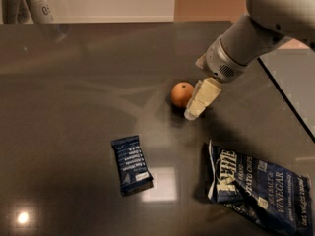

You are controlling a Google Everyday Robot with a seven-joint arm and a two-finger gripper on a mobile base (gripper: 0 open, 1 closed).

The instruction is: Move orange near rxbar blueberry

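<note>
The orange [181,93] is a small round fruit resting on the dark table [74,92], right of the middle. The rxbar blueberry [131,164] is a flat navy wrapper with white text, lying on the table below and left of the orange. My gripper [193,113] reaches down from the upper right on its grey arm. Its cream-coloured fingers [202,98] sit right beside the orange on its right side, tips still well above the table.
A large navy Kettle sea salt & vinegar chip bag [258,191] lies at the lower right. The table's right edge [288,107] runs diagonally past the arm. A white robot part [29,4] stands at the far upper left.
</note>
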